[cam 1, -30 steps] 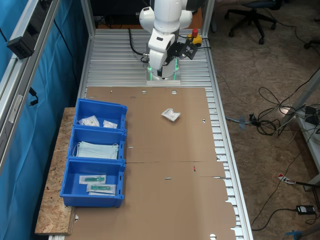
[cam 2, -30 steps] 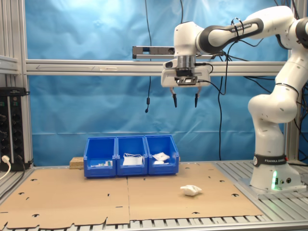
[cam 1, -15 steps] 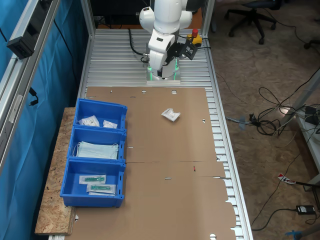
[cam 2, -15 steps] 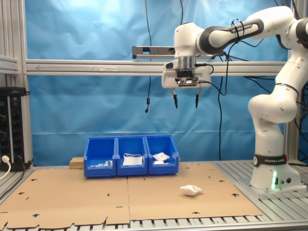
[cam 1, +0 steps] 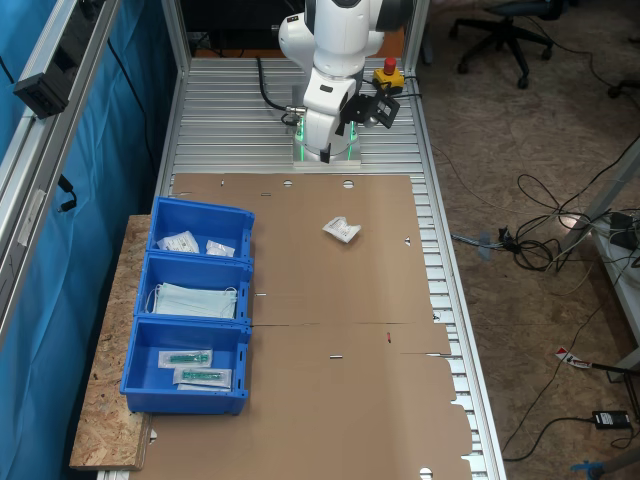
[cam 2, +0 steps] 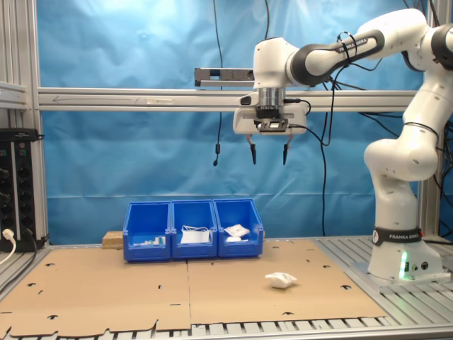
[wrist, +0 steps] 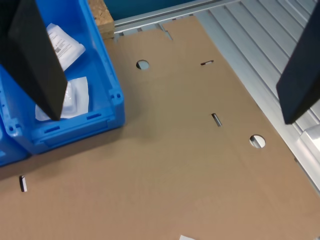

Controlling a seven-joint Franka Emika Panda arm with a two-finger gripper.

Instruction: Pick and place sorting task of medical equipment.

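Brown cardboard [cam 1: 330, 330] covers the counter [cam 1: 230, 120], and a blue curtain [cam 2: 141, 163] hangs behind it in the second exterior view. On this cardboard lies the packet [cam 1: 341, 230], small, whitish and crinkled, alone on the open sheet; in the second exterior view it [cam 2: 281, 280] sits near the front edge, between the bins and my base [cam 2: 400, 265]. Nothing touches it.

My hand [cam 2: 268, 150] hangs high in the air, well above the packet, with the fingers pointing down and standing apart, nothing between them. In the wrist view my two dark fingers [wrist: 37, 60] frame the cardboard and a corner of a bin below.

Three blue bins [cam 1: 193, 305] stand in a row, touching each other, at the first exterior view's left, well apart from the packet. The bin nearest my base [cam 1: 202, 232] holds two small whitish packets [cam 1: 178, 241]. The middle bin [cam 1: 196, 288] holds light-blue masks [cam 1: 194, 300]. The last bin [cam 1: 187, 366] holds clear sleeves [cam 1: 205, 377] with green items inside. The bins rest partly on a chipboard plate [cam 1: 108, 400].
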